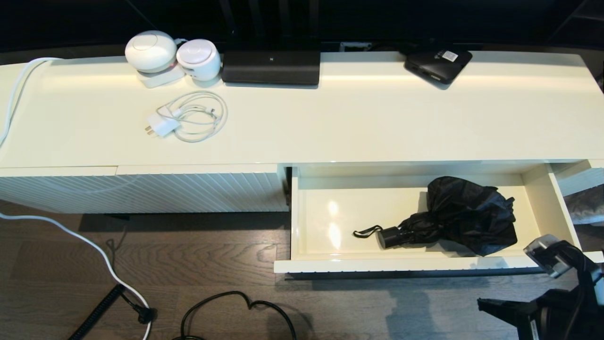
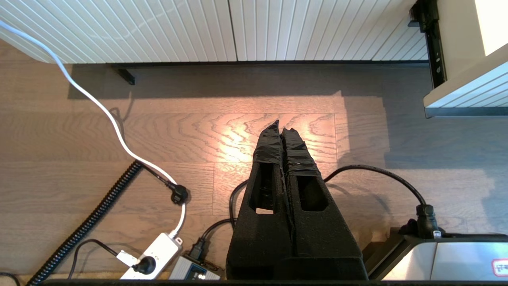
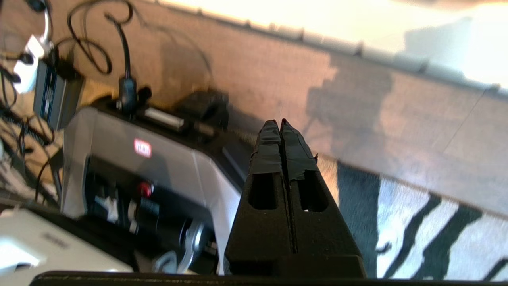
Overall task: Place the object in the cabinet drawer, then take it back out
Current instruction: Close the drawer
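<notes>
Umbrella [image 1: 460, 215] is lying in the open drawer [image 1: 311, 222], toward its right side, fabric bunched up, handle [image 1: 389, 237] and loop pointing left. My right claw [image 3: 281, 124] is pinched shut on nothing, well above the floor [image 3: 416, 131] by a striped rug [image 3: 428, 234]. My left claw [image 2: 281, 127] is closed and empty too, parked above the floor in front of the cabinet [image 2: 198, 28].

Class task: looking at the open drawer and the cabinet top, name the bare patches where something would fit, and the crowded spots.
Free: the drawer floor left of the umbrella, and the cabinet top between the coiled charger cable and the flat black box. Crowded: the drawer's right half and the top's back-left corner by the white speakers.
</notes>
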Robot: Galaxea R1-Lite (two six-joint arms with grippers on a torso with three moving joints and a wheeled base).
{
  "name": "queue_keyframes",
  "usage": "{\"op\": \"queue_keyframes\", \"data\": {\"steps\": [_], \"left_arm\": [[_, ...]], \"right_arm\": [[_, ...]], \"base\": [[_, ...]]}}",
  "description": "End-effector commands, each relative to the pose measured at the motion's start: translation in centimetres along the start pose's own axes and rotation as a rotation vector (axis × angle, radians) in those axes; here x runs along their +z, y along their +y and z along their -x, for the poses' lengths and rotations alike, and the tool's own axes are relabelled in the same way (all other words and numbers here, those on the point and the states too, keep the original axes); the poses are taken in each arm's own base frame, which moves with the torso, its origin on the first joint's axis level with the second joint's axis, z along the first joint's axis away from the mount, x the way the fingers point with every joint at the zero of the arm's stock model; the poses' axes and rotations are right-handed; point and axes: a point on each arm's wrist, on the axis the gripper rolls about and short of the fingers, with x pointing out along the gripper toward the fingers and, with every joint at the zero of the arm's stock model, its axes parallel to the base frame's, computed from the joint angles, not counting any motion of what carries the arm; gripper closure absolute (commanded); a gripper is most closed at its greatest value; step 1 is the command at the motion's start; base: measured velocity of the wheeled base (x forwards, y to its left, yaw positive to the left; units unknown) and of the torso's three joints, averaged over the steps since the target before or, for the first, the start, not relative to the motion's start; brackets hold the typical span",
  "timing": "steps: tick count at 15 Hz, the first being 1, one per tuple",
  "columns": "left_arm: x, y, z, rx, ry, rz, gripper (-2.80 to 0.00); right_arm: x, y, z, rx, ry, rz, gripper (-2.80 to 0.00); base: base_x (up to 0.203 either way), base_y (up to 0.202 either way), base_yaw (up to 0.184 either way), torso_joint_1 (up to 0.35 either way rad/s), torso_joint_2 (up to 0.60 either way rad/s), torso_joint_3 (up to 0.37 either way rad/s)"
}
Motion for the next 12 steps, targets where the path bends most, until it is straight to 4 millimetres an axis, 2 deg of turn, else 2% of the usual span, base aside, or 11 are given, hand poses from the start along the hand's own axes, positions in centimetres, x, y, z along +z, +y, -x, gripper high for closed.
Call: {"op": "queue_keyframes", "data": {"steps": [1, 12], "left_arm": [[0.0, 0.0, 0.0, 0.001, -0.001, 0.000, 0.00], [0.0, 0.0, 0.0, -0.001, -0.001, 0.000, 0.00]], "right_arm": [[0.3, -0.1, -0.7, -0.004, 0.006, -0.002, 0.00], [2.3, -0.3, -2.3, -0.063, -0.120, 0.027, 0.00]], "base": [[0.000, 0.000, 0.000, 0.000, 0.00, 0.000], [0.000, 0.000, 0.000, 0.000, 0.00, 0.000]]}}
